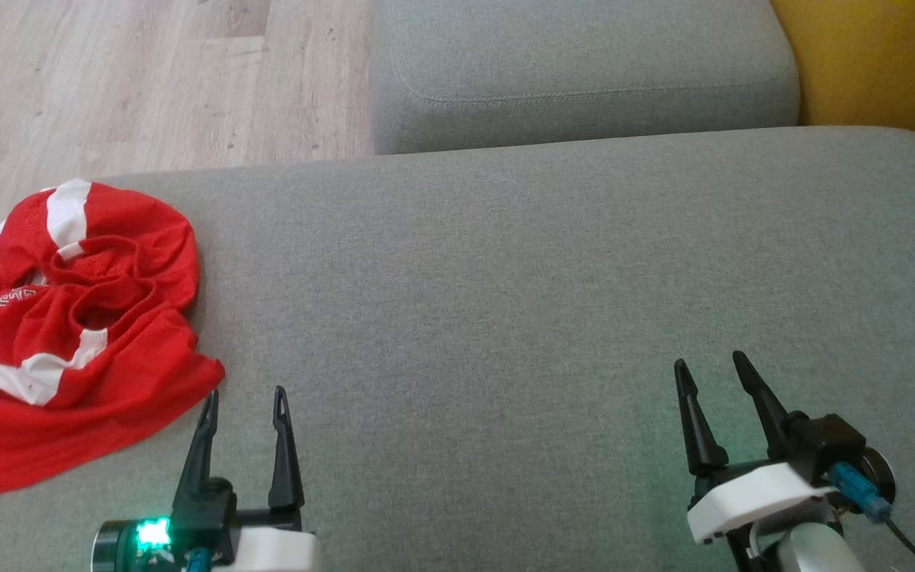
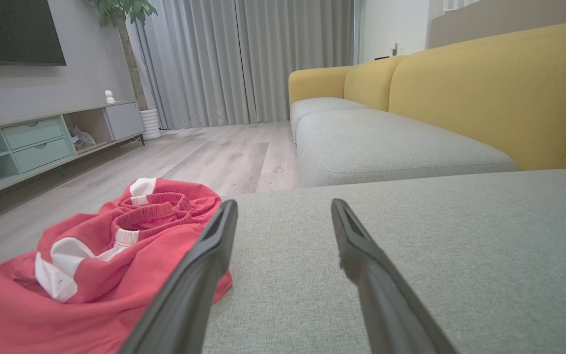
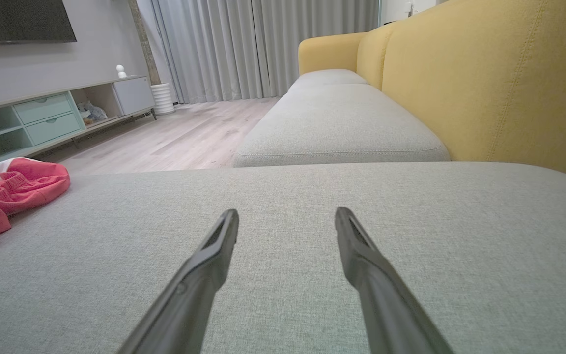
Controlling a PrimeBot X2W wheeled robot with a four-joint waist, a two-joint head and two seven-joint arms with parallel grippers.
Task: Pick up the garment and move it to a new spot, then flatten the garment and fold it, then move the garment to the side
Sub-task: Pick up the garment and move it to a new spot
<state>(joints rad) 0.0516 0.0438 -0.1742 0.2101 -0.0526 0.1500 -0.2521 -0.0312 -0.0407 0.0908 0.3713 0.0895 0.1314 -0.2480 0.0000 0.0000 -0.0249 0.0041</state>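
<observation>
**Garment lies bunched at far left**

The red-and-white garment sits crumpled on the grey sofa cushion, at its left edge. The left pincer hovers just beside the cloth's hem, released and empty. The right pincer, well apart from it, is also released.

Soft, even daylight fills all views. In both wrist views the curtains at 12 o'clock are lit from behind. The garment casts only a thin shadow. A green lamp glows at 7 o'clock in the head view, and a faint green tint lies on the cushion toward 5 o'clock. The wrist views curve at the edges.
</observation>
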